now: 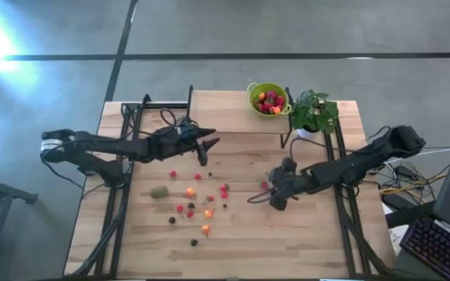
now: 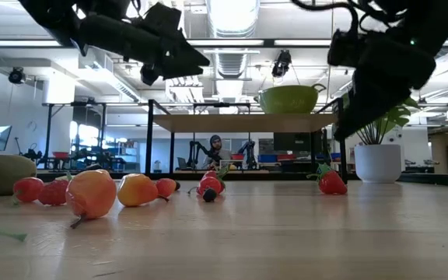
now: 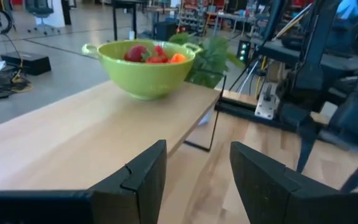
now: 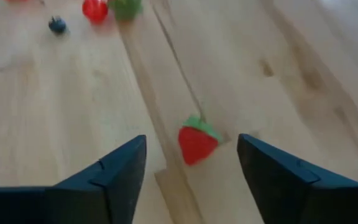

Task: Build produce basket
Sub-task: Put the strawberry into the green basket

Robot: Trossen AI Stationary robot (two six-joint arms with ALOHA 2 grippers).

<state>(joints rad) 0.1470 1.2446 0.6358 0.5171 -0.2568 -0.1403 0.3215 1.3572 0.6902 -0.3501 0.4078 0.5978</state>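
Observation:
The produce basket point(image 1: 269, 99), a lime-green colander with several red and orange fruits in it, stands on a raised wooden shelf point(image 1: 225, 109) at the table's far side. Loose produce lies on the table: a brownish-green oval fruit point(image 1: 158, 191), red, orange and dark berries point(image 1: 191, 192), and a strawberry point(image 4: 196, 143). My right gripper point(image 1: 275, 195) is open and tilted down, with a finger on either side of that strawberry, above it. My left gripper point(image 1: 207, 151) hangs open and empty above the table's middle, pointing level toward the basket point(image 3: 148, 65).
A leafy plant in a white pot point(image 1: 314, 114) stands right of the basket. Black metal frames point(image 1: 287, 117) carry the shelf and run along both table sides. Bare wood lies along the near edge and at the table's right.

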